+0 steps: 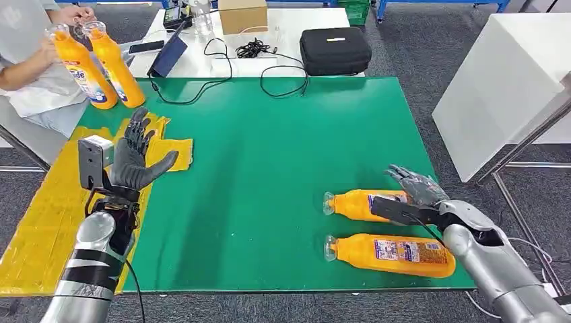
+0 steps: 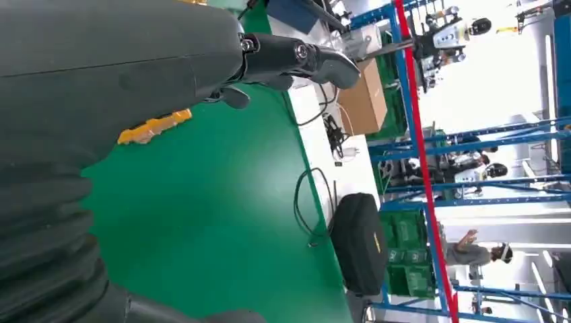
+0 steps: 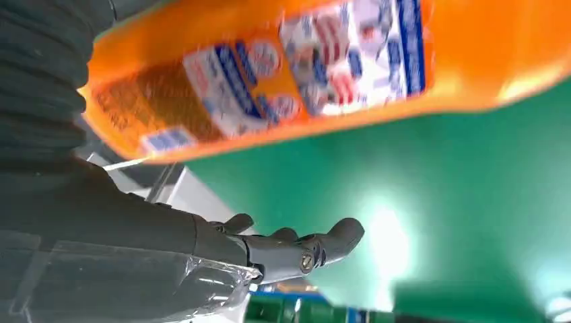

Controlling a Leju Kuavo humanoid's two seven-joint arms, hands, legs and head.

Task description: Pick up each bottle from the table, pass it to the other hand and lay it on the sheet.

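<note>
Two orange bottles lie on their sides at the right of the green table point(image 1: 269, 168), caps pointing left: the far bottle point(image 1: 360, 204) and the near bottle point(image 1: 394, 255). My right hand point(image 1: 416, 192) hovers open at the far bottle's base end, fingers stretched out. In the right wrist view an orange bottle point(image 3: 303, 74) lies close beside the open right hand point(image 3: 289, 252). My left hand point(image 1: 135, 156) is raised with fingers spread and nothing in it, above the edge of the yellow sheet point(image 1: 47, 222). The left wrist view has the left hand's fingers point(image 2: 296, 57) extended over the green table.
At the far left a person grips two upright orange bottles point(image 1: 101, 64) at the table corner. Behind the green table are a black case point(image 1: 334, 50), a cardboard box point(image 1: 242, 15) and cables point(image 1: 256, 48). A white table point(image 1: 498, 87) stands to the right.
</note>
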